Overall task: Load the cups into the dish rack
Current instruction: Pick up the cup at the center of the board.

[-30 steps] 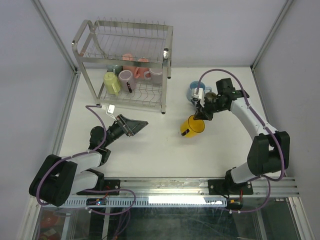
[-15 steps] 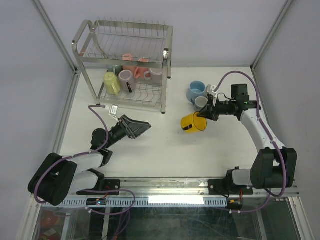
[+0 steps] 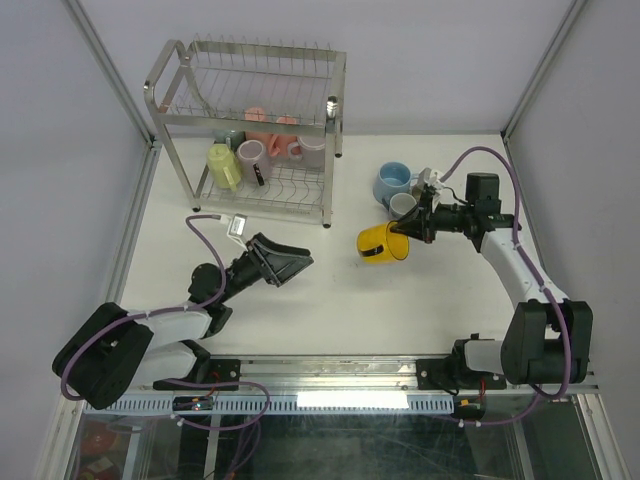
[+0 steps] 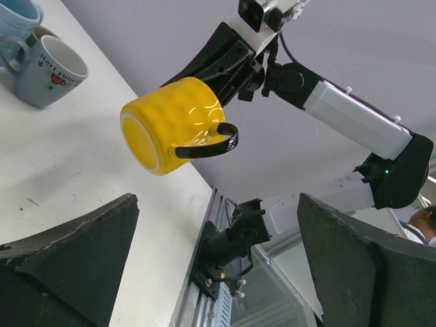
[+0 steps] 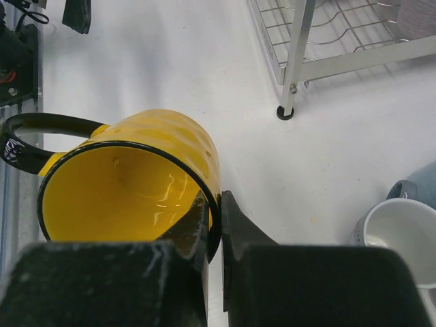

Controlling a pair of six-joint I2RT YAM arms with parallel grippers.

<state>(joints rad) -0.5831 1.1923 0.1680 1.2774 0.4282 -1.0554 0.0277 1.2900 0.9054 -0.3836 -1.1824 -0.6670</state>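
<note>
The right arm has swung out since a second ago. Its forearm already reached across from the right side then, and now it lies flatter. The yellow mug (image 3: 383, 243) has come up a touch with it. The left arm has crept forward too, and the left gripper (image 3: 290, 262) now sits nearer the middle of the table (image 3: 300, 310).

The right gripper (image 3: 408, 235) is clamped on the mug's rim, one finger inside and one outside. The mug hangs on its side, clear of the table, with its base turned toward the left arm and its black handle on the near side. It is still well short of the dish rack (image 3: 327, 170).

The left gripper's jaws are spread wide and carry nothing, pointing straight at the mug.

Behind the mug, a light blue mug (image 3: 391, 182) and a grey mug (image 3: 404, 206) stand touching on the table. The rack's lower shelf holds a yellow-green mug (image 3: 222, 165), a lilac mug (image 3: 250, 160) and some pinkish ones. The wires cross over them, so I can't count them surely. The right wrist view cuts off both the rack and the grey mug at its edges.
</note>
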